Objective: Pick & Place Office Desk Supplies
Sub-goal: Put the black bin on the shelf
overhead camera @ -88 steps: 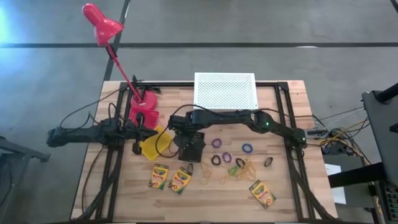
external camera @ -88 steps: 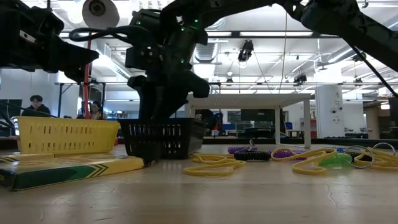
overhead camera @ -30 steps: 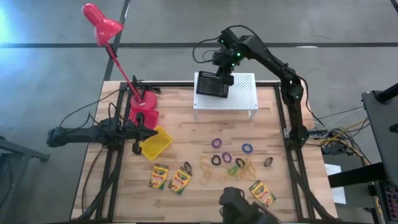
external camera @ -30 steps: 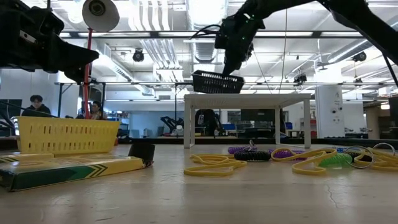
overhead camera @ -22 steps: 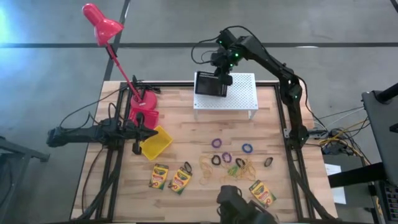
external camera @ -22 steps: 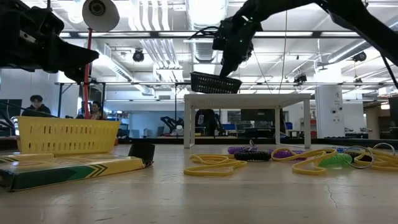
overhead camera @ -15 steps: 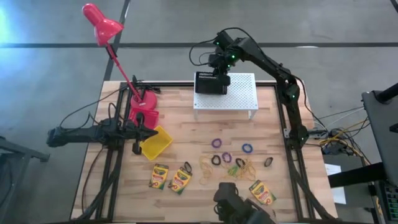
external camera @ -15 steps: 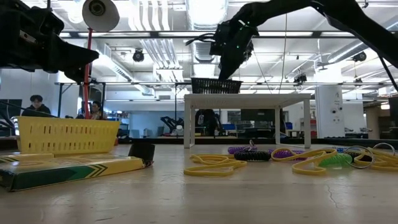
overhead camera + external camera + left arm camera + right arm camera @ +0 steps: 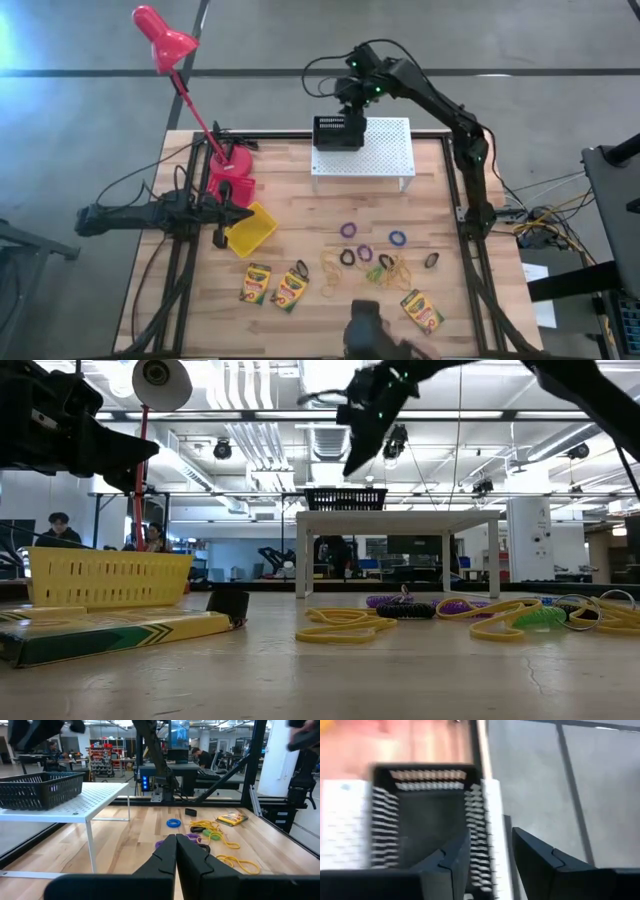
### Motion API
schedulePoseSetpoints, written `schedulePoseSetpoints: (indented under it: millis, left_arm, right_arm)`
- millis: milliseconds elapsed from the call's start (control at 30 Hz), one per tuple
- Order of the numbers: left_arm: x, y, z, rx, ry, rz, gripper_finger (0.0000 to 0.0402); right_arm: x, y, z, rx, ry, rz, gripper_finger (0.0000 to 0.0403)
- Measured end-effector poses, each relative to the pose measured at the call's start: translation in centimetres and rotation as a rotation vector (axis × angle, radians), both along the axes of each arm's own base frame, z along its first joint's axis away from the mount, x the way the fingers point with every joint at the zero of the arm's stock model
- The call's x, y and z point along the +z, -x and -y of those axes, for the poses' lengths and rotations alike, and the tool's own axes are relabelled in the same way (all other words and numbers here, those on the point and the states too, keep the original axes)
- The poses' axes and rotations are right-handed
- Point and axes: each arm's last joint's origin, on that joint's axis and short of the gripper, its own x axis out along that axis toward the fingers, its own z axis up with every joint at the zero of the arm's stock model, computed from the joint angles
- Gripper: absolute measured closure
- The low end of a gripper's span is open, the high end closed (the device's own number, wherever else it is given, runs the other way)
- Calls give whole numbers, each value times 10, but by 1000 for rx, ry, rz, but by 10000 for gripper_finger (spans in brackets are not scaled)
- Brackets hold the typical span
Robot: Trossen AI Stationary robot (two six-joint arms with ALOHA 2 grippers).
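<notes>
The black slotted basket (image 9: pixel 337 132) stands upright with its bottom on the white riser's far-left corner (image 9: pixel 345 498). My right gripper (image 9: pixel 492 852) hangs open above it (image 9: pixel 365 420), touching nothing. My left gripper (image 9: pixel 176 855) is shut and waits near the table's left side, beside the yellow basket (image 9: pixel 250 228). Three crayon boxes (image 9: pixel 256 284) (image 9: pixel 290 290) (image 9: pixel 422 311) lie flat near the near edge. Tan rubber bands (image 9: pixel 390 268) and small rings (image 9: pixel 348 230) lie scattered between them. I cannot tell the pink-red basket apart from the lamp's red foot.
The red desk lamp (image 9: pixel 165 40) rises from its foot (image 9: pixel 232 172) at the table's far left. The white perforated riser (image 9: pixel 375 150) stands at the far middle. A dark shape (image 9: pixel 368 335) shows at the near edge. Bare wood lies between riser and rings.
My right gripper has carried the black basket toward the table's far side over the riser and set it down level on the far-left corner. It has let go and risen clear above the basket. The left arm has kept still.
</notes>
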Motion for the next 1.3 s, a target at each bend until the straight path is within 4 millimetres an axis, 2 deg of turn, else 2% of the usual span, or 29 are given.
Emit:
schedulePoseSetpoints:
  millis: [200, 267, 367, 567, 767, 900, 1000, 1133, 1300]
  left_arm:
    - [0, 0, 0, 0, 0, 0, 387]
    - [0, 0, 0, 0, 0, 0, 387]
    - [0, 0, 0, 0, 0, 0, 387]
    - [0, 0, 0, 0, 0, 0, 387]
    - [0, 0, 0, 0, 1, 0, 387]
    - [0, 0, 0, 0, 1, 1, 387]
    - [0, 0, 0, 0, 4, 0, 387]
    - [0, 0, 0, 0, 3, 0, 387]
    - [0, 0, 0, 0, 3, 0, 387]
  right_arm:
    - [15, -23, -61, 100, -23, 29, 276]
    - [14, -31, -79, 112, 5, 7, 283]
    - [3, -38, -92, 34, 67, -84, 296]
    - [-10, -30, -85, -10, -2, -120, 309]
    - [-32, -26, -70, -12, -53, -158, 264]
    - [-45, -27, -68, 2, -53, -180, 235]
    - [-49, -28, -68, -1, -36, -188, 229]
    - [-55, -28, -67, -3, -33, -202, 249]
    - [-56, -29, -67, 5, -28, -201, 320]
